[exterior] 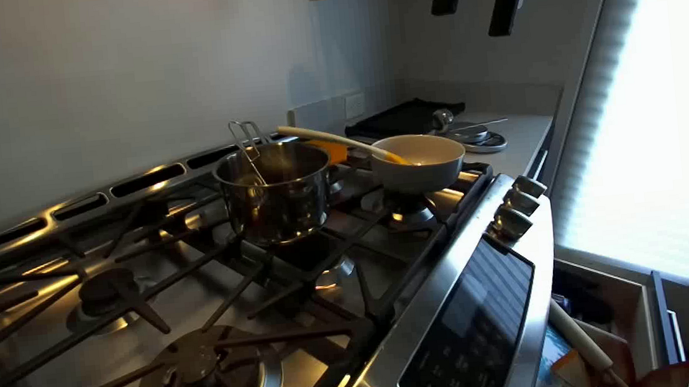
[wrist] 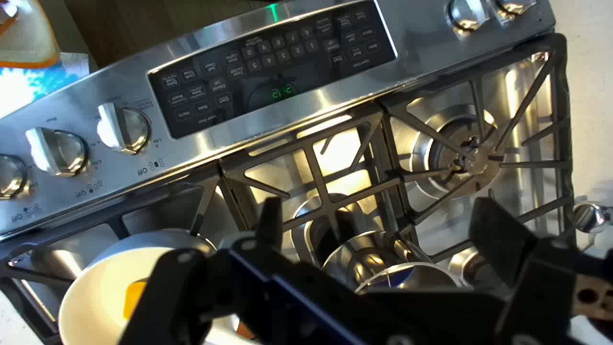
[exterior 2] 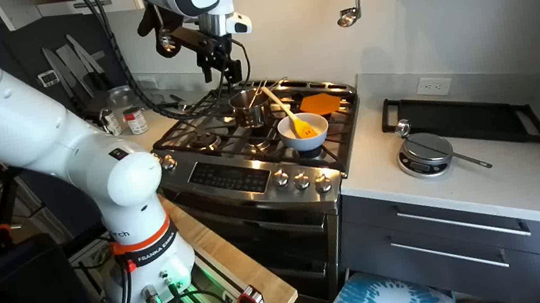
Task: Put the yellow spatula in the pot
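The yellow spatula has its blade (exterior 2: 302, 127) inside the white bowl (exterior 2: 303, 143). Its pale handle (exterior: 330, 136) slants up out of the bowl toward the pot (exterior: 277, 207); I cannot tell whether it touches the pot's rim. In the wrist view a small yellow part of the spatula (wrist: 133, 298) shows in the bowl (wrist: 86, 297). The shiny steel pot (exterior 2: 250, 111) stands on the stove beside the bowl, with thin metal wire sticking out of its top. My gripper (exterior 2: 222, 73) is open and empty, high above the stove. In the wrist view its fingers (wrist: 376, 215) are wide apart, partly hiding the pot (wrist: 352, 261).
An orange flat mat (exterior 2: 320, 104) lies on the stove behind the bowl. Grates and knobs (exterior 2: 301, 179) surround the area. A scale (exterior 2: 420, 160) with a metal utensil and a black tray (exterior 2: 464, 118) are on the counter. A ladle (exterior 2: 348, 16) hangs on the wall.
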